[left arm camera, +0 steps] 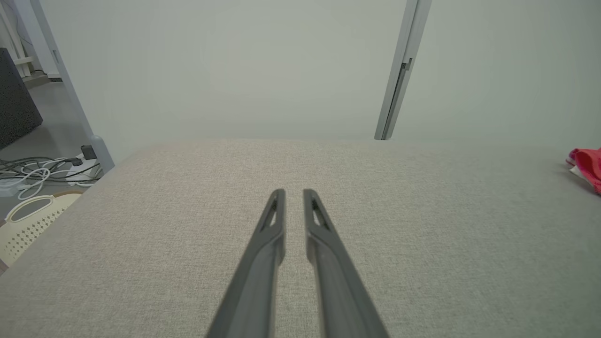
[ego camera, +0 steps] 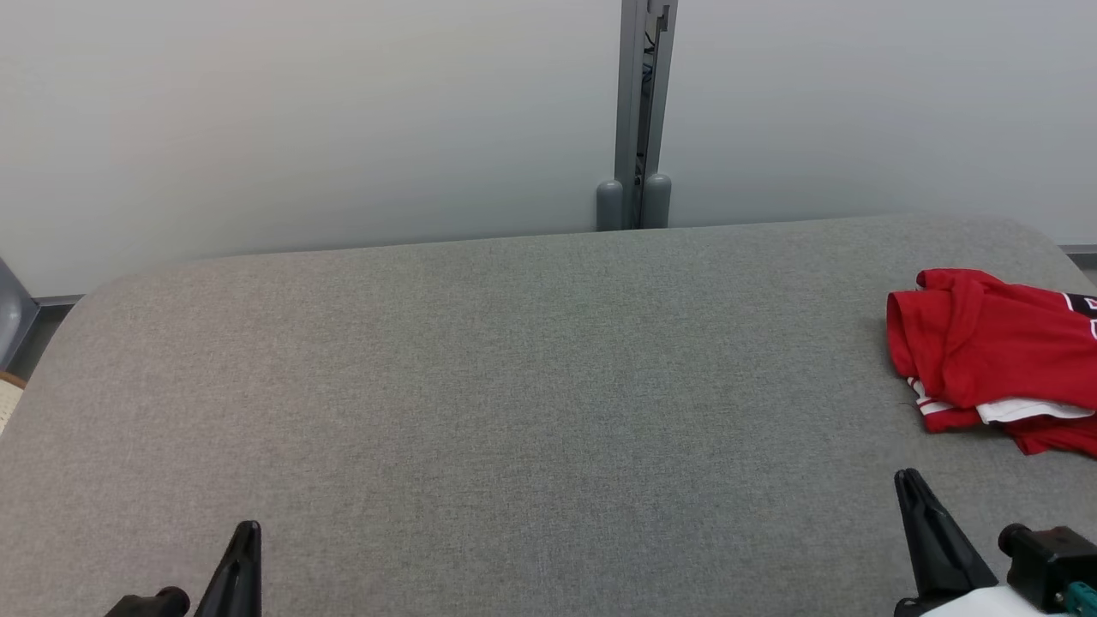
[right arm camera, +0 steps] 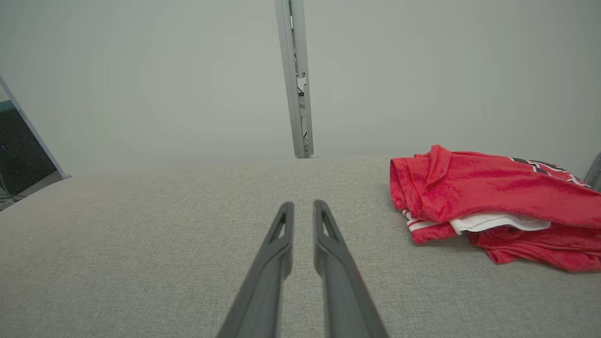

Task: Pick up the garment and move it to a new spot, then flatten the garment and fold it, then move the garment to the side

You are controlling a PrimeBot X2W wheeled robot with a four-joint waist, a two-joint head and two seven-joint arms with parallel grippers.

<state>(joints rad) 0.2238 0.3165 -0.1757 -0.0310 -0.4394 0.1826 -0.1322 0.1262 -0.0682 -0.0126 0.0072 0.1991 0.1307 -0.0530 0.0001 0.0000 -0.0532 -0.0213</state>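
Note:
The garment (ego camera: 994, 343) is a red shirt with white trim and a dark printed patch, lying folded in a layered stack at the far right of the grey table. In the right wrist view the garment (right arm camera: 488, 197) lies ahead and to the right of my right gripper (right arm camera: 303, 205), well apart from it. That gripper's fingers stand a narrow gap apart with nothing between them. My left gripper (left arm camera: 293, 192) hovers well above bare table on the left, also narrowly open and empty; an edge of the garment (left arm camera: 587, 164) shows far to its right.
The grey fabric table (ego camera: 514, 386) has rounded far corners and ends at a pale wall with a grey post (ego camera: 638, 111). On the floor off the table's left side are a cream perforated basket (left arm camera: 28, 220) and cables (left arm camera: 33, 171).

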